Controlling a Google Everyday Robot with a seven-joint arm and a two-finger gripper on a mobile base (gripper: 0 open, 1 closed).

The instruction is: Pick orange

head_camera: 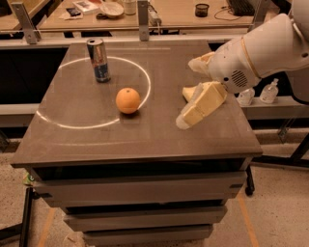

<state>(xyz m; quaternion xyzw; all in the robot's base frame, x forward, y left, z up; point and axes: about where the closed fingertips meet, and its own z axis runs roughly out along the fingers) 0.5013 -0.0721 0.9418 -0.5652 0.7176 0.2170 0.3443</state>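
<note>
Gripper is out over the right side of the table, fingers spread wide w/ nothing pinched: one cream finger up top, pointing left, the other angled down and left w/ its tip well above the tabletop. That tip isn't touching the surface. Big white arm comes in from the upper right, wrist bent down toward the table. Pale yellow sponge lies on the table, well below the fingers, partly hidden behind the lower one; no contact. The orange sits free on the tabletop, roughly centre, well left of the gripper, nothing touching it. It's inside the white ring marked on the surface, close to the ring's near-right arc. Also inside the ring, toward the back, a blue-and-silver drink can stands upright, apart from the orange. Table is a dark grey slab on stacked drawer-like tiers. Off the right edge, lower down, a couple of small clear bottles on a ledge. Behind it all, a wooden bench w/ a pale bowl and a dark cup.
</note>
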